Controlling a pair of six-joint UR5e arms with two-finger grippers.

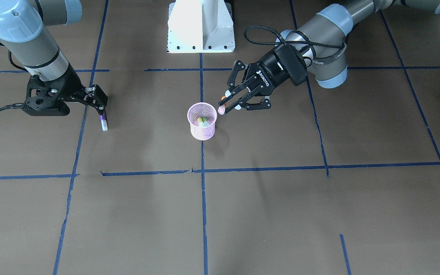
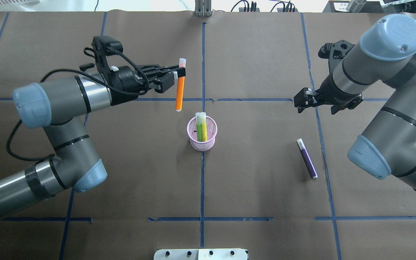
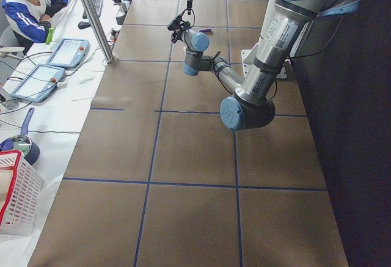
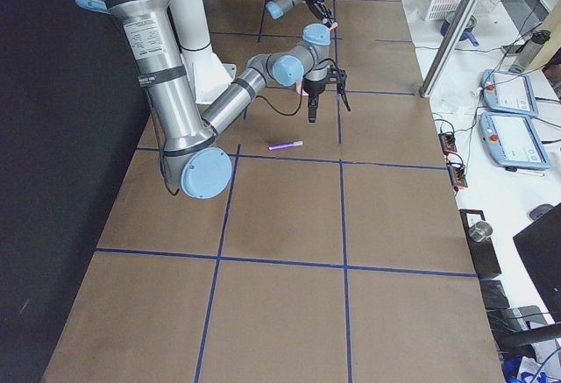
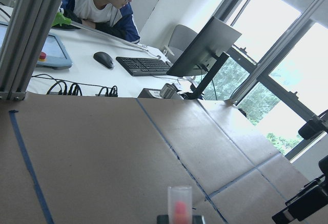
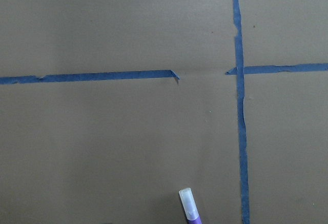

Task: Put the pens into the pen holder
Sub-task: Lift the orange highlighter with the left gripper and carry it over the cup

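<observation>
**Overhead:** left gripper (image 2: 176, 75) clenched on the orange pen (image 2: 180, 92), held over the bench (image 2: 258, 180) near the pink pen holder (image 2: 208, 144). The holder contains one green pen and one yellow pen. The purple pen (image 2: 307, 159) lies flat on the bench.

**Right side:** right gripper (image 4: 329, 111) released, empty, near the purple pen.

The table (image 1: 281, 214) is covered in brown paper and crossed by blue tape lines (image 1: 203, 214). A white mounting base (image 1: 201, 26) is seen at one edge. On a side desk (image 5: 87, 75) a keyboard (image 5: 143, 66), mouse (image 5: 104, 60) and monitor (image 5: 202, 49) are set, with a person (image 5: 102, 3) seated there. What may be a control tablet (image 3: 67, 52) is laid near a metal post (image 3: 95, 16).
</observation>
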